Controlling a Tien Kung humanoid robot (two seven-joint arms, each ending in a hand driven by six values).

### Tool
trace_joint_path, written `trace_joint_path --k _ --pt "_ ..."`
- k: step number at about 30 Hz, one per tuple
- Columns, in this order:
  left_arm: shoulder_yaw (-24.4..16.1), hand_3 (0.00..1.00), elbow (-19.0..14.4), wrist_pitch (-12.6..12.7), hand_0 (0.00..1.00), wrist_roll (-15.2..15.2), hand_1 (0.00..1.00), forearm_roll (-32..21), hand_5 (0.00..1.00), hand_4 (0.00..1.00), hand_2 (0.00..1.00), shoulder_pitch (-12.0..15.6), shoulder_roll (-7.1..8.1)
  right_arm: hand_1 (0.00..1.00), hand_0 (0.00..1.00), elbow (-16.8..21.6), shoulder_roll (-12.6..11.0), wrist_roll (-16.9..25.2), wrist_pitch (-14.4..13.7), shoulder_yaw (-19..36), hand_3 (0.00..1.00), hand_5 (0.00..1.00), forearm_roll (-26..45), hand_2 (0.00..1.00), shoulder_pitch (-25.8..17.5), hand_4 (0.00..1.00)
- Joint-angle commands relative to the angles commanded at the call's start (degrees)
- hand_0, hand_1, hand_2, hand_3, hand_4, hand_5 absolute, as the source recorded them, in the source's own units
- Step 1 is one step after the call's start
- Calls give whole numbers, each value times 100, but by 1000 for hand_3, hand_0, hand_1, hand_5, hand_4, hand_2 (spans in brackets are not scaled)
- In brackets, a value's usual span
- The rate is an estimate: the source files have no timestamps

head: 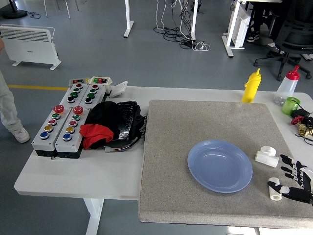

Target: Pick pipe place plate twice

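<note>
A blue plate (220, 165) lies on the grey mat (195, 122), near its middle. A white T-shaped pipe fitting (266, 156) lies just right of the plate. A second short white pipe piece (275, 188) lies nearer the front edge. My right hand (284, 177) comes in from the right edge, low over the mat between the two pieces. Its fingers (290, 167) are spread and hold nothing. Its thumb reaches toward the short pipe piece and seems to touch it. The left arm is out of view.
A yellow squeeze bottle (252, 86), a clear bottle with a red cap (287, 87) and a green cup (291, 105) stand at the back right. Several button boxes (63, 125) and a black bag with red cloth (110, 125) sit at the left. A person's leg (10, 112) shows at the left edge.
</note>
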Motion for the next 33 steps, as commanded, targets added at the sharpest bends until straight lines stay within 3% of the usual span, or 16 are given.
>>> trace_joint_path --k 11,24,25,30,31,33 --pt "17 800 5 7 740 -27 718 -23 998 411 783 -13 5 880 937 -179 55 -99 -2 -61 920 402 -2138 960 56 872" --pt "-25 795 1 4 740 6 715 71 998 415 777 -27 10 833 892 -278 96 -238 -10 -119 910 421 -2239 919 89 855" --pt "-26 792 1 4 740 6 714 74 998 418 772 -28 11 764 749 -289 95 -239 -13 -126 867 431 -2262 832 94 834" --pt "-21 792 3 7 740 -2 714 66 998 418 772 -30 14 764 749 -356 60 -218 -67 -196 867 431 -2411 832 117 834" --pt "-20 793 3 7 740 -4 714 66 998 422 771 -31 15 700 640 -379 45 -207 -111 -225 814 412 -2460 749 122 801" --pt "-20 793 4 6 740 -6 714 67 998 422 771 -32 17 700 640 -405 39 -191 -150 -249 814 412 -2505 749 124 801"
